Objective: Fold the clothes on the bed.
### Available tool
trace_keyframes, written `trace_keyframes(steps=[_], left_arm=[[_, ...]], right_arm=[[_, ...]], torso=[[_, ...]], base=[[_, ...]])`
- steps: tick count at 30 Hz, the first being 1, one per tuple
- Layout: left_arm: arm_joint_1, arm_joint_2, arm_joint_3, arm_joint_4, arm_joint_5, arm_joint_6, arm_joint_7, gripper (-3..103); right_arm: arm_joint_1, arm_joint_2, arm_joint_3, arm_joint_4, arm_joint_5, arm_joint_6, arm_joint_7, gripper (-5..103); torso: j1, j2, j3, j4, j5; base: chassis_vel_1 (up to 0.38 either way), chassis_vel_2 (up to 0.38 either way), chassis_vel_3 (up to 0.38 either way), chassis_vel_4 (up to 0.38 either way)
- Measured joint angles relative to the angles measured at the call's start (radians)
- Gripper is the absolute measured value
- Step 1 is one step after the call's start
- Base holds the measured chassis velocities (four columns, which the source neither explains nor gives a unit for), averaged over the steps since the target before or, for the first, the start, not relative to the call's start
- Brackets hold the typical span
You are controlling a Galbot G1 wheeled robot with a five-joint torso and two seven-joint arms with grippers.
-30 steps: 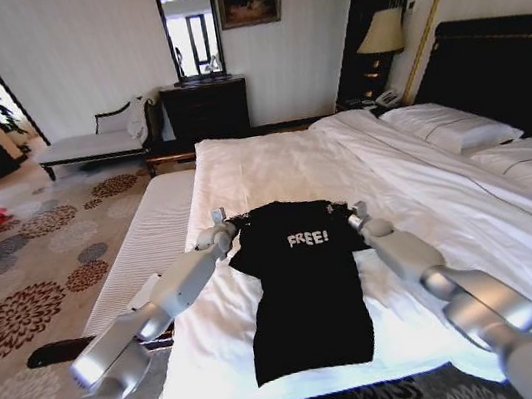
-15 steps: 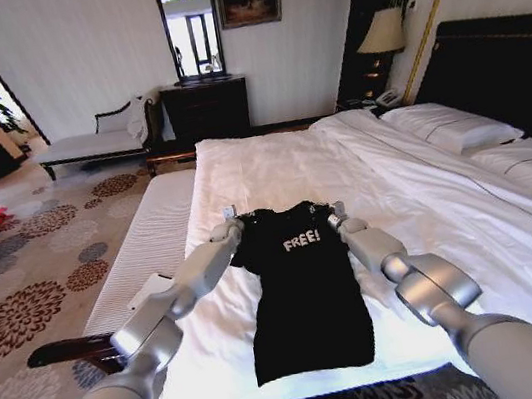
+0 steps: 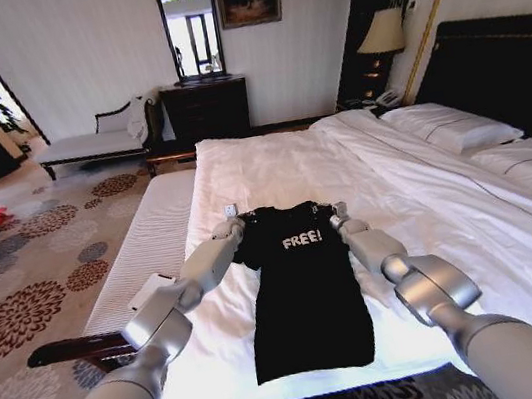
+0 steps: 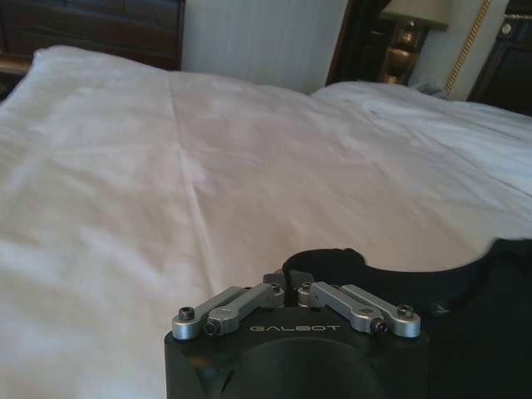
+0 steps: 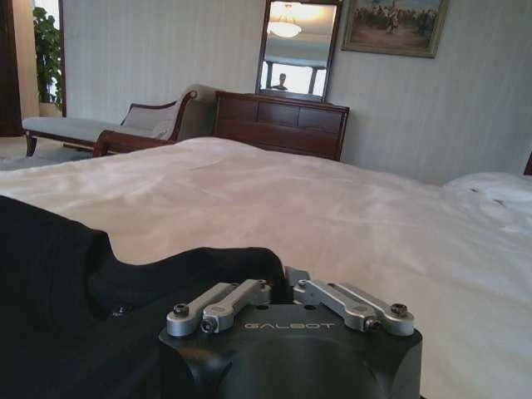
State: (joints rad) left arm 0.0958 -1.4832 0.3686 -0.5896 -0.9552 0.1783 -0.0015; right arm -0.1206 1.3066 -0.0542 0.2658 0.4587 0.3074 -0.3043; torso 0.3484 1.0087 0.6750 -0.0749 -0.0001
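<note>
The clothes are one black T-shirt [image 3: 306, 294] with white "FREE!" lettering, lying lengthwise and narrow on the white bed [image 3: 270, 163], its hem toward me. My left gripper [image 3: 234, 225] is at the shirt's left shoulder and my right gripper [image 3: 335, 212] at its right shoulder. In the left wrist view the left gripper [image 4: 288, 281] is shut, pinching a fold of the black fabric [image 4: 465, 283]. Seen from the right wrist, the right gripper [image 5: 283, 281] is likewise shut on the black cloth [image 5: 50, 274].
White pillows [image 3: 452, 129] and a dark headboard [image 3: 507, 60] lie to the right. A white-cushioned bench [image 3: 147, 244] runs along the bed's left edge, with patterned carpet [image 3: 27, 288] beyond. A chaise [image 3: 85, 145], dark dresser [image 3: 205, 108] and lamp [image 3: 382, 32] stand at the far wall.
Both grippers have drawn inward toward the lettering, carrying the sleeves with them, so the shirt is narrower at the shoulders. In the last half second the right one barely moved.
</note>
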Motion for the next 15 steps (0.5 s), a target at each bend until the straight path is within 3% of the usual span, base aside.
trace_keyframes(steps=[2, 6, 8, 11, 15], left_arm=[[0.007, 0.003, 0.0, -0.011, 0.004, 0.005, -0.003, 5], [0.037, 0.011, -0.008, -0.051, 0.033, 0.018, -0.02, 27], [0.039, 0.01, -0.014, -0.051, 0.042, 0.018, -0.021, 27], [0.043, 0.0, -0.041, -0.05, 0.07, 0.02, -0.025, 43], [0.042, -0.006, -0.06, -0.046, 0.079, 0.026, -0.035, 54]], right_arm=[[-0.006, -0.004, 0.002, 0.006, -0.002, -0.002, 0.001, 11], [-0.031, -0.025, 0.009, 0.039, -0.004, -0.008, 0.0, 32], [-0.031, -0.027, 0.009, 0.04, -0.004, -0.009, -0.003, 32], [-0.033, -0.028, 0.009, 0.042, -0.002, -0.011, -0.011, 48], [-0.036, -0.027, 0.008, 0.048, -0.002, -0.012, -0.014, 60]], torso=[[0.0, 0.0, 0.0, -0.0002, 0.0], [0.0, 0.0, 0.0, -0.0004, 0.0002], [0.0, 0.0, 0.0, -0.0004, 0.0001], [0.0, 0.0, 0.0, -0.0003, 0.0001], [0.0, 0.0, 0.0, -0.0004, 0.0001]], base=[[0.0, 0.0, 0.0, 0.0], [0.0, 0.0, 0.0, 0.0], [0.0, 0.0, 0.0, 0.0], [0.0, 0.0, 0.0, 0.0], [0.0, 0.0, 0.0, 0.0]])
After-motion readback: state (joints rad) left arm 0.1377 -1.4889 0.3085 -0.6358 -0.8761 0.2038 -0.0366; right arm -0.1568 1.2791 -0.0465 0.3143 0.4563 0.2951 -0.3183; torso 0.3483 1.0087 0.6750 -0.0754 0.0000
